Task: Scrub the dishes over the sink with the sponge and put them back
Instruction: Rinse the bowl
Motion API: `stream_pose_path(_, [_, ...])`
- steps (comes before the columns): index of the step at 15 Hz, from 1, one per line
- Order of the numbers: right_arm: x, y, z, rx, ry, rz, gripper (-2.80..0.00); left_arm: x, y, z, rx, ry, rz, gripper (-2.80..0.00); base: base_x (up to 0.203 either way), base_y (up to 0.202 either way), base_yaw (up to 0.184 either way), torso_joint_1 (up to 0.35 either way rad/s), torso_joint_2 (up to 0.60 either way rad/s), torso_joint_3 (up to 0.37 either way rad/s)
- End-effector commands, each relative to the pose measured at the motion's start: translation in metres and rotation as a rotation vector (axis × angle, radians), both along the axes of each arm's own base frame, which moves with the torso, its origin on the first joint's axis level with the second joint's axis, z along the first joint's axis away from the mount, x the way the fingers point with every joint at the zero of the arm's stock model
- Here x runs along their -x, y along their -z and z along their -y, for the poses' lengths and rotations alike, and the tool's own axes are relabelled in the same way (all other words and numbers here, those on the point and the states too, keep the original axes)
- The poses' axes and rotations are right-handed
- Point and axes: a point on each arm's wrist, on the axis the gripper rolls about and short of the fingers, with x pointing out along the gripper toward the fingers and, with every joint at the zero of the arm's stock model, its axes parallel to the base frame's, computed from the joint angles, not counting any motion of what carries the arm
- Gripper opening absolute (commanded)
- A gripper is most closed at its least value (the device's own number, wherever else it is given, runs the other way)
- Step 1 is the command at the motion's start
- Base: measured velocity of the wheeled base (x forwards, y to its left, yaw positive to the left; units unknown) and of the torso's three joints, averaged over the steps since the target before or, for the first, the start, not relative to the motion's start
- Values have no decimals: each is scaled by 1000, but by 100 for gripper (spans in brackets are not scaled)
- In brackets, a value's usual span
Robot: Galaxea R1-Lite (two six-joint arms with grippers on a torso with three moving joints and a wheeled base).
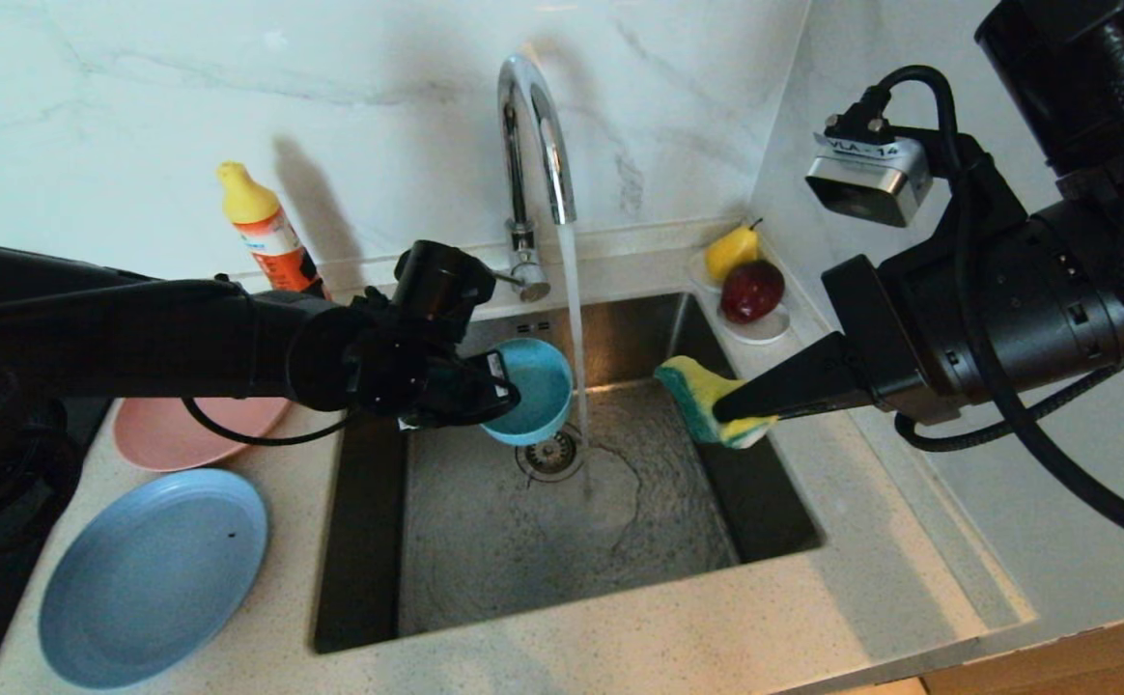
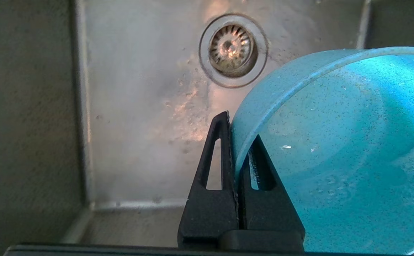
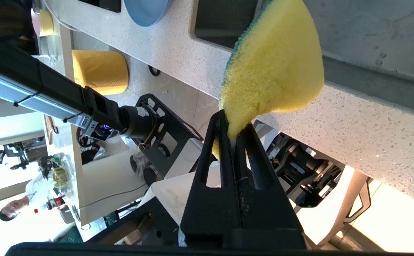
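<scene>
Water is seen running from the tap into the sink in the head view. The teal bowl is held tilted over the basin by the left gripper, just beside the stream, above the drain strainer. The sponge is held by the right gripper over the sink's right rim, near the stream and apart from the bowl. The pink plate and the pale-blue plate lie on the counter left of the sink.

In the left wrist view, the left gripper is shown pressed together on the bowl rim, one finger inside and one outside.

In the right wrist view, the right gripper is shown pinching a squeezed corner of the sponge.

The step in hand is judged to be the rinsing of the bowl, with the plates not yet brought to the sink. For the next move, the bowl should be brought right under the stream and the sponge kept where it is, while the rim grip is kept firm so the bowl is not pushed loose.
</scene>
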Motion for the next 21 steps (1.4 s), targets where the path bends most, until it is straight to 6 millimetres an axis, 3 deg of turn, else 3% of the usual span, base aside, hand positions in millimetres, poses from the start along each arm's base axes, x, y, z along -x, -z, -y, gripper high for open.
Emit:
stream_pose_path(1, [-1, 3, -1, 7, 0, -13, -280, -9, 6, 5, -5, -2, -10, -280, 0, 0, 0, 0, 0, 0])
stream_pose_path(10, [1, 1, 1, 3, 1, -9, -280, -20, 9, 14, 15, 20, -4, -280, 0, 0, 0, 0, 0, 0])
stream_pose_path(16, [0, 5, 0, 14, 2, -21, -280, -40, 20, 26, 32, 9, 10, -280, 0, 0, 0, 0, 0, 0])
stream_pose_path(21, [0, 4, 1, 11, 2, -18, -280, -39, 16, 24, 42, 3, 16, -280, 0, 0, 0, 0, 0, 0])
